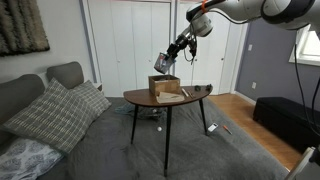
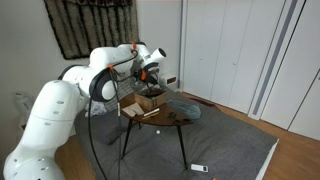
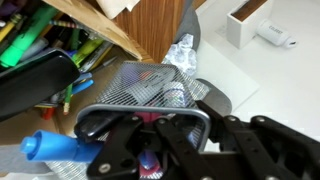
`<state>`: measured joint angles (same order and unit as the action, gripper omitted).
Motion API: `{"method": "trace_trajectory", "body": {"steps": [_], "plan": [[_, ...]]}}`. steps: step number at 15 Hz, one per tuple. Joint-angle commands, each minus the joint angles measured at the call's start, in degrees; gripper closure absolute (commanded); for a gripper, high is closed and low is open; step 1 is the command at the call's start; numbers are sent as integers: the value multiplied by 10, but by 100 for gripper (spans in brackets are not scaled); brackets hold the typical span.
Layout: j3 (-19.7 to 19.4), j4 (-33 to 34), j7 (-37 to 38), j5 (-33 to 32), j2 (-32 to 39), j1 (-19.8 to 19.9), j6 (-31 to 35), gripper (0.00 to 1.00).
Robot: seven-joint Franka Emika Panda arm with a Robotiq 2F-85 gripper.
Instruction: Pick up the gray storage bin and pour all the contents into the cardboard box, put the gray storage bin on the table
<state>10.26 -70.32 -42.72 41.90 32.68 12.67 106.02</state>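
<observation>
Gray sofa (image 1: 30, 95) at frame edge, plaid pillows (image 1: 58, 112) on it. White closet doors (image 1: 125, 45) along back wall, seen in both exterior views. Dark furry wall hanging (image 2: 95, 25) up high. Gray rug (image 1: 235, 150), wood floor strip (image 1: 238, 104) beyond. Dark bench (image 1: 285, 118) below bright window (image 1: 308, 42). Muted gray-purple wall (image 1: 265, 60).

Wrist view: the gripper (image 3: 150, 150) is a dark blur at six o'clock, and pens (image 3: 35, 45) at ten o'clock run off the edge. In an exterior view, whatever sits in the gray storage bin (image 1: 163, 63) is too small to tell.
</observation>
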Motion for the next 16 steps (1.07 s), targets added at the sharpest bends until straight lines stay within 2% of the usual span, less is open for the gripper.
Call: {"method": "trace_trajectory", "body": {"steps": [1, 10, 16], "plan": [[8, 71, -4, 54, 58, 7, -53, 98], [15, 180, 18, 160, 171, 12, -116, 98], [23, 213, 36, 236, 224, 32, -134, 98]]}}
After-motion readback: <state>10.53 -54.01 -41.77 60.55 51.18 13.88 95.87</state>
